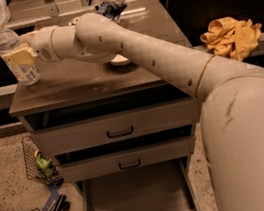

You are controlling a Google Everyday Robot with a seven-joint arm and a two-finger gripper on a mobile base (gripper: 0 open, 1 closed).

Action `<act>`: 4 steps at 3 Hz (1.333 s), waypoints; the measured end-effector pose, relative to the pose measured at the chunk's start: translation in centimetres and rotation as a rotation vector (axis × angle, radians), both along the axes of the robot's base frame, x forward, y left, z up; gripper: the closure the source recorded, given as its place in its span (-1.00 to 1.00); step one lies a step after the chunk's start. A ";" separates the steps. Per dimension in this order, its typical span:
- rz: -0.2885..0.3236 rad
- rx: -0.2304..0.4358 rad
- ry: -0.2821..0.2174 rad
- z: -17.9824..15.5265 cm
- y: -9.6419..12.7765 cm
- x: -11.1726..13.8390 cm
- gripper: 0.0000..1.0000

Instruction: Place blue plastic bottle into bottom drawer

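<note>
The blue plastic bottle (15, 57), clear with a white cap and a pale label, is upright at the far left of the cabinet top (83, 88). My gripper (21, 57) is shut on its middle, with a yellowish finger pad (20, 56) across the label. I cannot tell whether the bottle's base touches the top. My arm reaches to it from the lower right, across the cabinet. The bottom drawer (138, 198) is pulled out at the bottom of the view, below the two upper drawers, and its flat floor is bare.
The two upper drawers have black handles (120, 132) and stand slightly ajar. A white bowl (121, 59) and a dark crumpled bag (110, 9) sit on the cabinet top. A yellow cloth (231, 34) lies to the right. A wire basket (38, 164) and cables are on the floor at the left.
</note>
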State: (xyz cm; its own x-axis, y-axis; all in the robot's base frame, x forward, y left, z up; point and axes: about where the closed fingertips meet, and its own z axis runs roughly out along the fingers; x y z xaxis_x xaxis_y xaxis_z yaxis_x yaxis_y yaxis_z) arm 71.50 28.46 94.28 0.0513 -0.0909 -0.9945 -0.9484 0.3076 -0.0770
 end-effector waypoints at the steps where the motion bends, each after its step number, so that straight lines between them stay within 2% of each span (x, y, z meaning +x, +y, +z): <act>1: -0.048 0.002 -0.044 4.0 -3.8 -3.4 1.00; 2: -0.072 -0.004 -0.084 7.5 -6.6 -9.9 1.00; 3: -0.039 -0.025 -0.076 7.2 -6.3 -18.6 1.00; 4: 0.029 -0.047 0.002 2.7 -5.3 -26.3 1.00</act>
